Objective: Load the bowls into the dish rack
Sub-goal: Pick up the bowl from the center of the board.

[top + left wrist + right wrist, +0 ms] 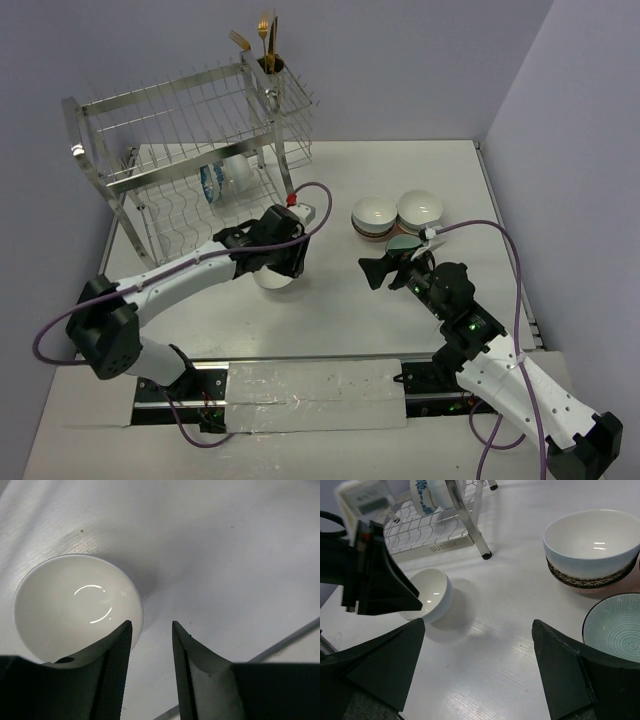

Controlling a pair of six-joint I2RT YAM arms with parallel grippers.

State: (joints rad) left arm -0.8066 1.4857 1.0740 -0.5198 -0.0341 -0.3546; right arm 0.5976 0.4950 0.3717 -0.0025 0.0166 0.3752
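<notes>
Left end effector stands narrowly parted and empty, one finger at the rim of a white bowl on the table before the dish rack; right end effector gapes wide near stacked bowls.

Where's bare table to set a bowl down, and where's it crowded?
Bare table lies between the white bowl and the right gripper, and behind the stacked bowls, right of the dish rack. Crowded around those stacks and the teal bowl.
</notes>
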